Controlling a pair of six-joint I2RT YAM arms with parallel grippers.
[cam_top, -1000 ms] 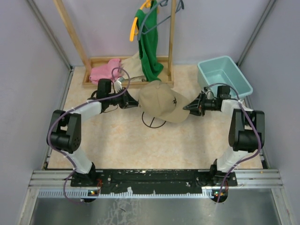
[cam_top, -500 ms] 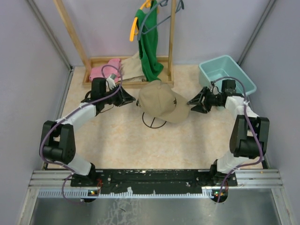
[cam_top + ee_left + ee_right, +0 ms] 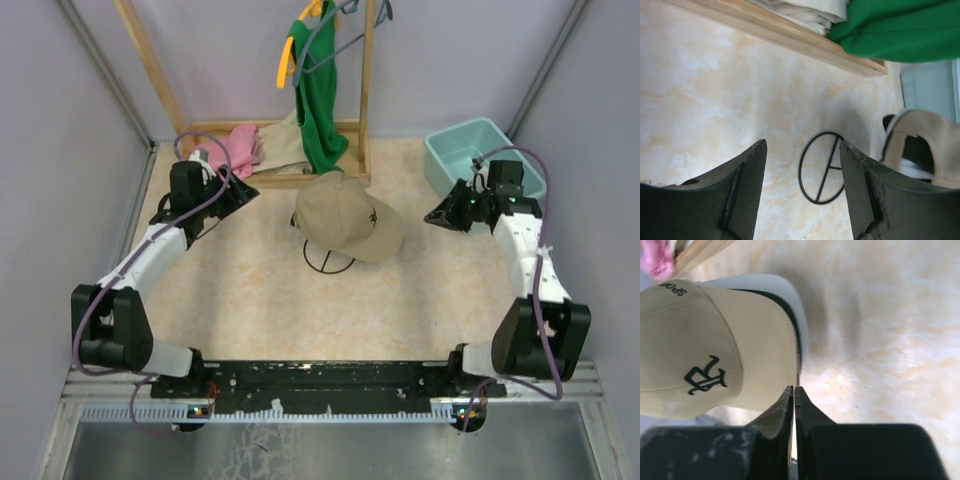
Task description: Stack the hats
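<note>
The tan hat with dark lettering sits on top of a pile at the middle of the table, and neither gripper touches it. In the right wrist view the tan hat lies over a black layer and a white brim. My left gripper is off to the left of the pile. Its fingers stand open with nothing between them, and the tan hat's back strap is to their right. My right gripper is to the right of the pile, shut and empty.
A black wire ring lies on the table at the pile's near edge. At the back a wooden rack holds a pink cloth and a green shirt on an orange hanger. A teal bin stands at the back right.
Both arms have drawn back from the tan hat, the left to the left and the right to the right. The left gripper has opened. The right opened, then shut.
</note>
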